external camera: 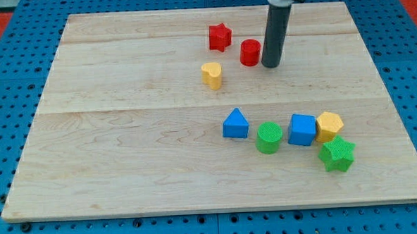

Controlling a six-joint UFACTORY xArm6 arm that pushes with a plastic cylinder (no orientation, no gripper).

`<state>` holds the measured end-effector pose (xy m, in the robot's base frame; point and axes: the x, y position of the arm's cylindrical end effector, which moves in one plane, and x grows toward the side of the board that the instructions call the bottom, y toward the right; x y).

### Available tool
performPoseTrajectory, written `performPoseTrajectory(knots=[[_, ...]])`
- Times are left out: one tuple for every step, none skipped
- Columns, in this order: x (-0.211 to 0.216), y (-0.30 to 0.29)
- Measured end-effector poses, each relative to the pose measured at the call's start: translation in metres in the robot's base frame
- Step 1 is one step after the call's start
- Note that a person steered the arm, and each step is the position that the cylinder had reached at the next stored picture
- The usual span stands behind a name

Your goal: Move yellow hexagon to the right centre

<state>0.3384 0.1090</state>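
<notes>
The yellow hexagon point(329, 126) lies at the view's lower right of the wooden board point(125, 135), touching the blue cube point(302, 130) on its left and sitting just above the green star point(337, 154). My tip point(270, 63) stands in the upper middle of the board, just right of the red cylinder point(250, 52). The tip is well above and to the left of the yellow hexagon, far from it.
A red star point(220, 37) lies left of the red cylinder. A yellow heart-like block point(211, 74) sits below them. A blue triangle point(235, 123) and a green cylinder point(269, 137) lie left of the blue cube. Blue pegboard surrounds the board.
</notes>
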Motion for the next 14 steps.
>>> performPoseTrajectory(knots=[[-0.031, -0.054], [-0.065, -0.073], [-0.041, -0.025], [0.029, 0.052], [0.080, 0.127], [0.120, 0.221], [0.163, 0.232], [0.193, 0.209], [0.214, 0.194], [0.217, 0.168], [0.196, 0.084], [0.151, 0.037], [0.103, -0.007], [0.105, 0.033]])
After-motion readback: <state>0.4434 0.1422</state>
